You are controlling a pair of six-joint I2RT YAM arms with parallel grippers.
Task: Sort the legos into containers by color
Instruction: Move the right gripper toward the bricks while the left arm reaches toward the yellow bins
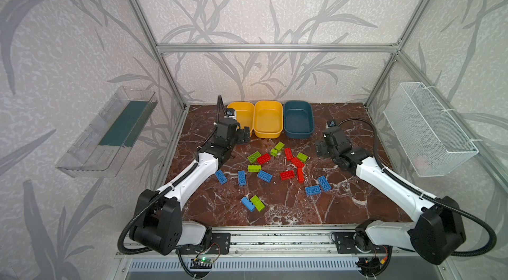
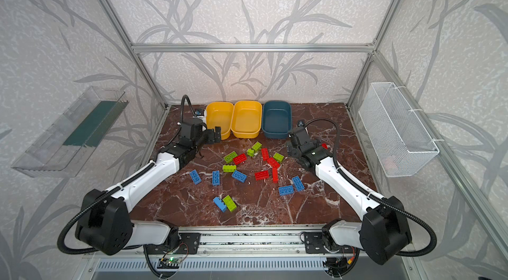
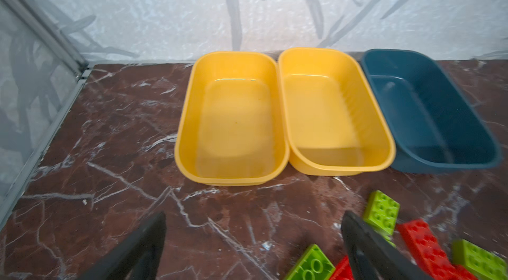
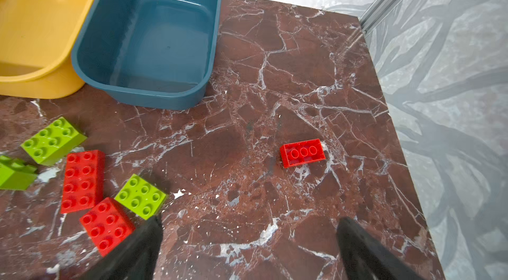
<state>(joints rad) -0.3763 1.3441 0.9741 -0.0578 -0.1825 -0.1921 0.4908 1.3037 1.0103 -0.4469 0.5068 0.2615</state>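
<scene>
A clear tray (image 1: 107,133) is hanging on the left, holding a dark green strip (image 1: 123,124). A white mesh basket (image 1: 428,133) is hanging on the right. A brown marble bench (image 1: 288,210) is sitting between them, inside a metal frame (image 1: 275,48).

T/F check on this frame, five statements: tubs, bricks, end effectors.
1. The teal tub holds blue bricks. False: it is empty.
2. The left end effector and the right end effector are both open and hold nothing. True.
3. The teal tub stands between the two yellow ones. False: it is rightmost in both top views, and the middle tub is yellow.
4. One red brick lies alone, apart from the others. True.
5. Every brick is on the table, none in a tub. True.
</scene>
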